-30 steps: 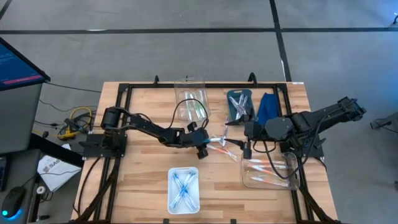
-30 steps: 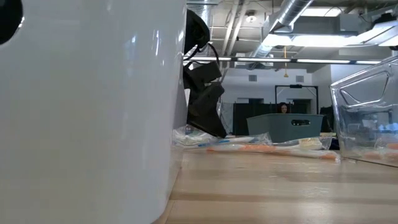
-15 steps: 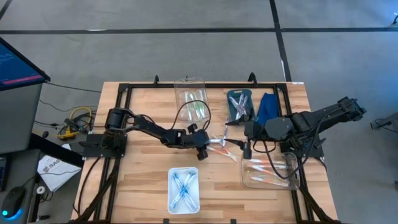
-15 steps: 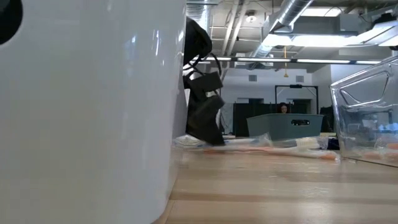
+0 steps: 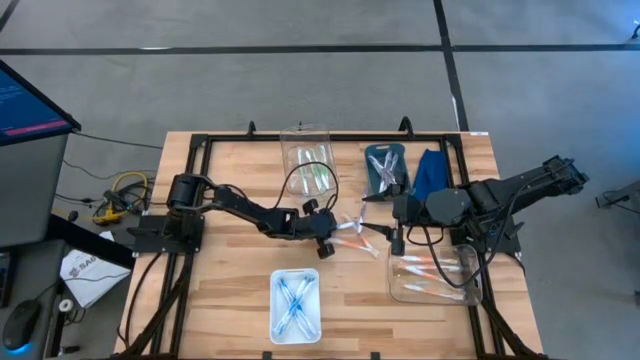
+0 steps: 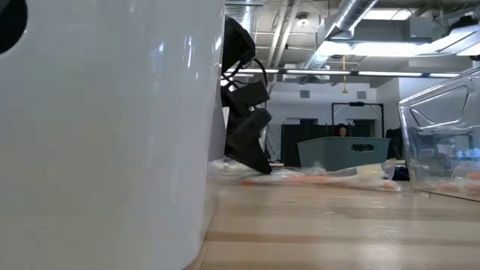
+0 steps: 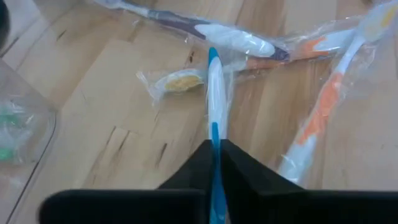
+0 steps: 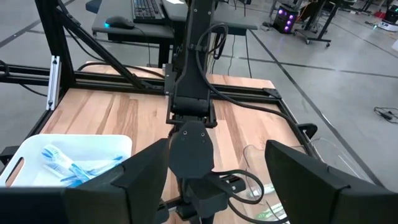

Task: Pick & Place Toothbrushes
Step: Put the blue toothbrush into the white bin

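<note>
A small pile of wrapped toothbrushes (image 5: 358,238), orange, white and dark-handled, lies on the wood at the table's middle. My left gripper (image 5: 326,241) is down at the pile's left side and is shut on a blue-and-white toothbrush (image 7: 215,93). In the low view my left gripper (image 6: 256,162) reaches the tabletop at the pile. My right gripper (image 5: 396,216) hangs above the table to the right of the pile. In its wrist view my right gripper (image 8: 217,149) stands open with nothing between its fingers. My left gripper pinches the toothbrush between its two fingers at the blue stretch of the handle (image 7: 215,138). The fingers slant down from the table's left and lie along the toothbrush, which sticks out ahead of them. Its far end (image 7: 212,57) lies among the other wrapped toothbrushes.
A white tray (image 5: 295,305) with blue toothbrushes sits at the near middle. At the far side stand a clear bin (image 5: 307,165) with green ones, a teal tray (image 5: 385,168) with grey ones and a folded blue cloth (image 5: 430,172). A clear bin (image 5: 432,275) with orange ones is near right.
My left gripper has sunk a little onto the pile's left side. The wrapped toothbrushes beside it have shifted slightly on the wood.
</note>
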